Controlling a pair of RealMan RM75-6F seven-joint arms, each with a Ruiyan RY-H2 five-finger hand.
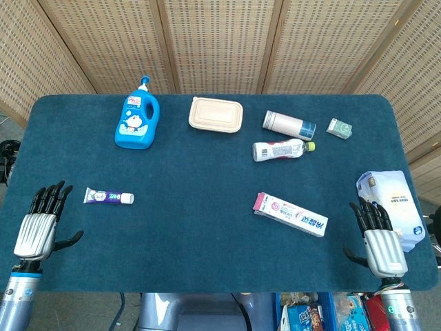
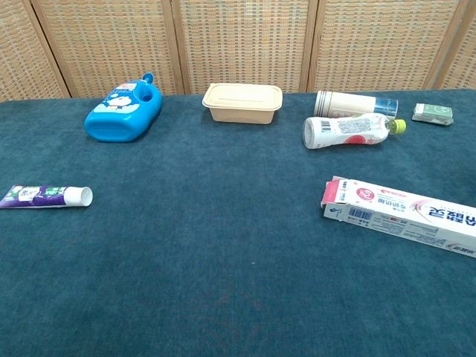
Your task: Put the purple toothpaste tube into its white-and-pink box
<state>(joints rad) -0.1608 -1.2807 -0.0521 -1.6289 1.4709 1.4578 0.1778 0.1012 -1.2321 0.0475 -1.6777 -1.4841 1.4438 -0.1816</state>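
Left hand [image 1: 40, 222] and right hand [image 1: 377, 234] both empty, fingers spread, at the bench [image 1: 207, 227] near edge. Purple tube [image 1: 108, 197], white cap, flat just right of left hand. White-pink box [image 1: 290, 214], flap open, left of right hand.

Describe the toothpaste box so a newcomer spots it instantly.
Start at the dark blue table and go to its front right part, left of the right hand. The toothpaste box lies flat and alone there: long, white with pink, one end flap open, unlike the round bottles behind it.
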